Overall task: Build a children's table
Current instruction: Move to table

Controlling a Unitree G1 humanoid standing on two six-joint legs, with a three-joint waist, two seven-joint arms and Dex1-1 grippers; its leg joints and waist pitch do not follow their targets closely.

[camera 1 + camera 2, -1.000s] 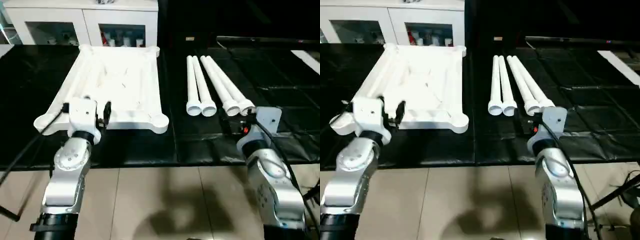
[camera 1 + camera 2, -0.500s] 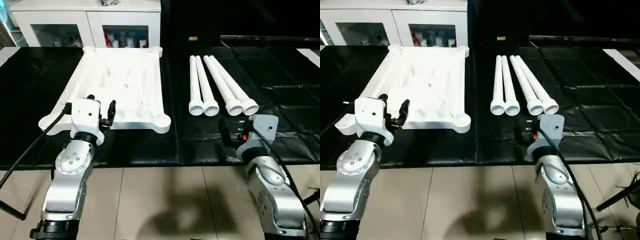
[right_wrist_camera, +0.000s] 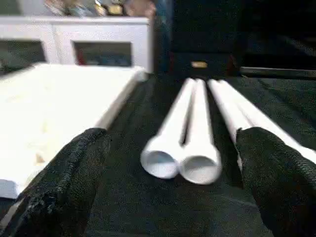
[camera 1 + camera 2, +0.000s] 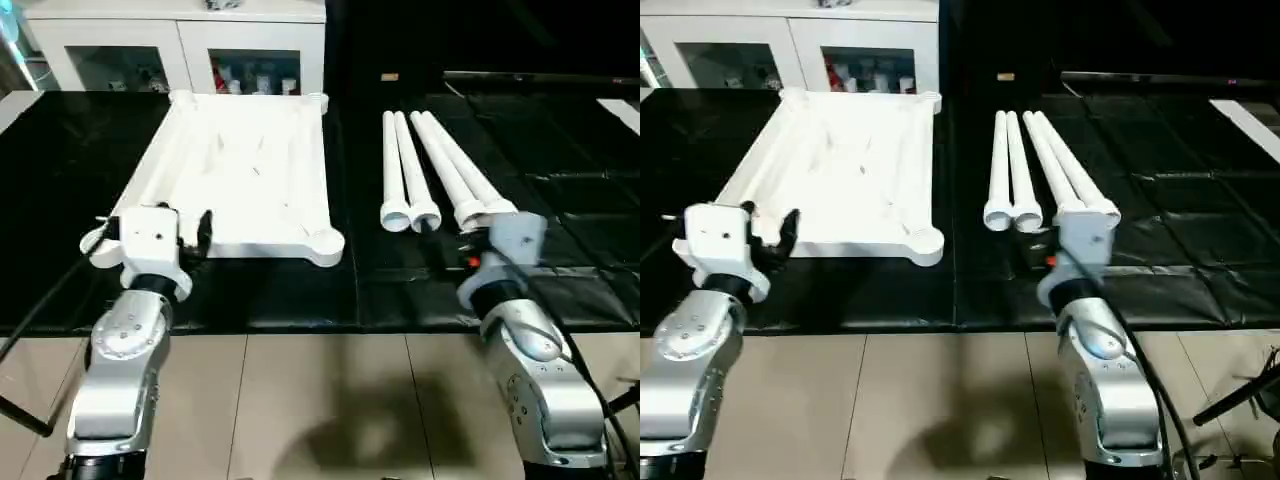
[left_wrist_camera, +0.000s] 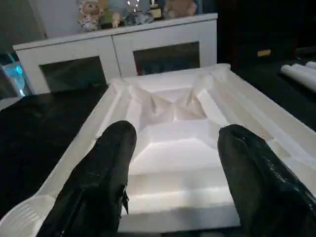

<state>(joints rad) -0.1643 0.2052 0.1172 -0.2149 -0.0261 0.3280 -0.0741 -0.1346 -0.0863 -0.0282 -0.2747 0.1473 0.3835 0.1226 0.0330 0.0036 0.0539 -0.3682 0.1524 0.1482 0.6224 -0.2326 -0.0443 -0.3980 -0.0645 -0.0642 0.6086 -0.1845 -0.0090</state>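
Right of centre in the head views, four white legs (image 4: pixel 432 170) lie side by side on the black mat (image 4: pixel 560 180), their long axes running from the near edge up toward the top of the frame, open ends facing the robot. Just below those ends hangs the right tool (image 3: pixel 173 197), its black fingers (image 3: pixel 74 173) spread wide and holding nothing; in the right wrist view the two leftmost legs sit squarely between the fingers, a little ahead of them. So the right arm is the nearer one, and a grasp would likely mean reaching forward along the legs' length.

At centre left lies the white table top (image 4: pixel 240 170), ribbed underside up, with a round socket (image 4: pixel 325 245) at its near right corner. The left tool (image 5: pixel 173 197) hovers at its near edge, fingers moderately apart and empty. A white cabinet (image 4: pixel 180 50) stands behind.
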